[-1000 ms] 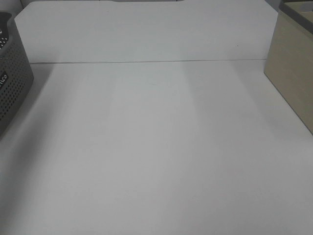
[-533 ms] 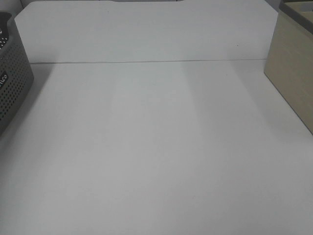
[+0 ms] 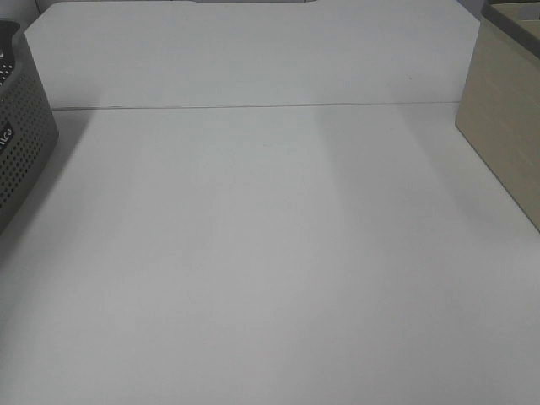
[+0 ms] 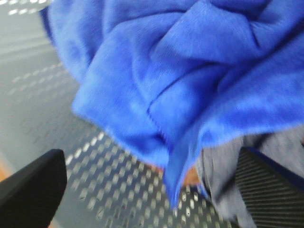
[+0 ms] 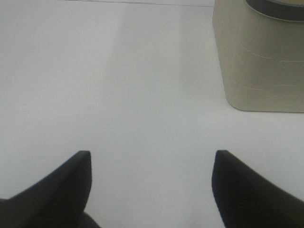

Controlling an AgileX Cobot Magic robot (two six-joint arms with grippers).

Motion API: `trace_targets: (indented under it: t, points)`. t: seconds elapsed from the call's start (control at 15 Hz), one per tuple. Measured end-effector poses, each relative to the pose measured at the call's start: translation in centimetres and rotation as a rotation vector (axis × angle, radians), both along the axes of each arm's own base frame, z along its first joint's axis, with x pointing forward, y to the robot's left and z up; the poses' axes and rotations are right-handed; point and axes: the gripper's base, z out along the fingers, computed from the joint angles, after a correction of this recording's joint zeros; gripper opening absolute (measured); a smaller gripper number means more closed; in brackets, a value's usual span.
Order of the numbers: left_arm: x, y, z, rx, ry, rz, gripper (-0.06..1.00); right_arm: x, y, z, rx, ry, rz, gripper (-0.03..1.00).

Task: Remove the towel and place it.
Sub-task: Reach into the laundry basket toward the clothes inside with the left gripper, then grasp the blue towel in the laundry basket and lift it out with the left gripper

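The towel (image 4: 190,71) is a deep blue plush cloth, crumpled in folds inside a grey perforated basket (image 4: 42,85) in the left wrist view. My left gripper (image 4: 149,156) hovers close over the towel's lower folds, open, with one dark finger on each side and nothing between them. My right gripper (image 5: 152,154) is open over the bare white table (image 5: 118,85), holding nothing. Neither gripper nor the towel shows in the exterior high view.
The grey perforated basket (image 3: 21,126) stands at the table's left edge and a beige box (image 3: 506,126) at the right edge. The beige box (image 5: 259,57) lies ahead of my right gripper. A grey cloth (image 4: 223,175) and something orange (image 4: 191,176) peek from under the towel.
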Motion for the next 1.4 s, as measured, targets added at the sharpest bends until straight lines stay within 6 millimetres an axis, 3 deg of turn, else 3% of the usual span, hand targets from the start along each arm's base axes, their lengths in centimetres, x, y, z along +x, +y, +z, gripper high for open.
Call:
trace_targets:
  t: [0.27, 0.4, 0.8, 1.07, 1.2, 1.4]
  points:
    - [1.0, 0.4, -4.3, 0.008, 0.079, -0.027, 0.9, 0.0, 0.0, 0.0, 0.0, 0.0, 0.0, 0.7]
    - [1.0, 0.5, -4.5, 0.009, 0.097, -0.024, 0.85, 0.0, 0.0, 0.0, 0.0, 0.0, 0.0, 0.7]
    - [0.7, 0.6, -4.5, 0.019, 0.129, -0.02, 0.33, 0.0, 0.0, 0.0, 0.0, 0.0, 0.0, 0.7]
    - [0.5, 1.0, -4.5, 0.025, 0.131, -0.001, 0.25, 0.0, 0.0, 0.0, 0.0, 0.0, 0.0, 0.7]
    - [0.5, 1.0, -4.4, 0.034, 0.133, -0.004, 0.02, 0.0, 0.0, 0.0, 0.0, 0.0, 0.0, 0.7]
    - [0.6, 1.0, -3.7, 0.039, 0.094, -0.012, 0.0, 0.0, 0.0, 0.0, 0.0, 0.0, 0.0, 0.7]
